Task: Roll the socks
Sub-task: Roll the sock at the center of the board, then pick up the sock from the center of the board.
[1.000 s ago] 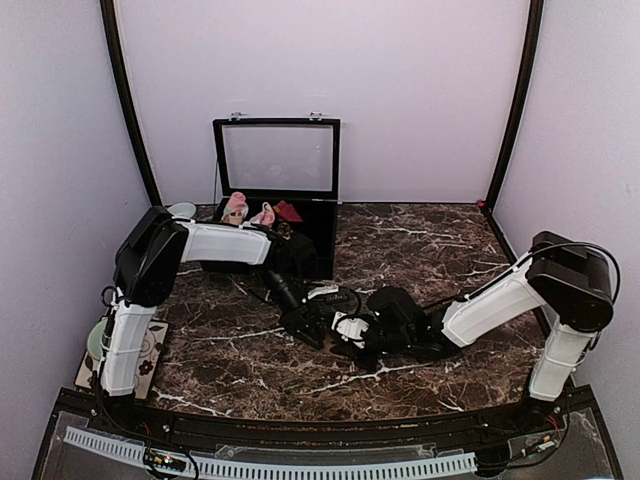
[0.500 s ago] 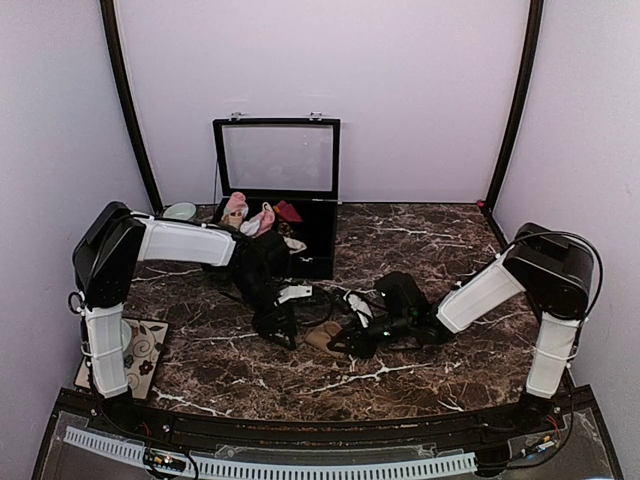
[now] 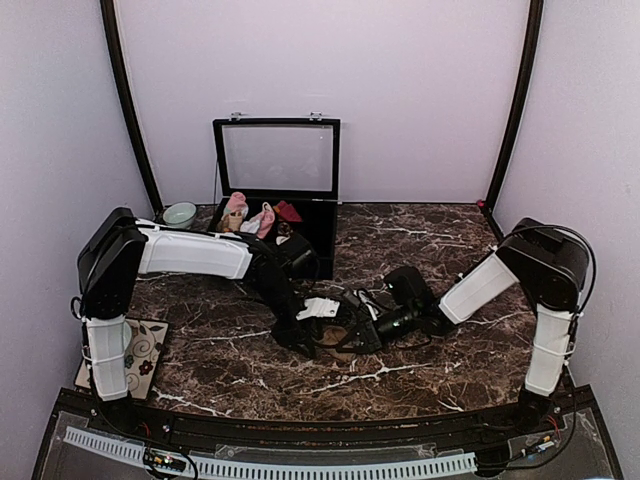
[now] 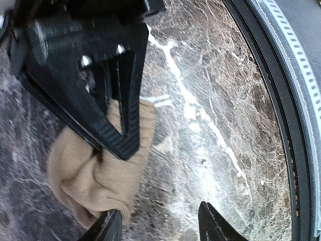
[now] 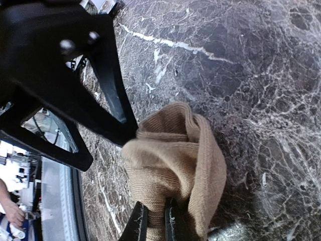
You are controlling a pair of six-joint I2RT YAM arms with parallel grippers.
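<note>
Tan sock [image 5: 175, 150] bunched at centre of table [image 3: 450, 250], pinched from 3 o'clock by right gripper [image 5: 153, 221], jaws narrow on fabric, likely as anchor for rolling. Left gripper [image 4: 158, 226] spread wide at 9 o'clock, one finger touching fold, nothing gripped.
</note>
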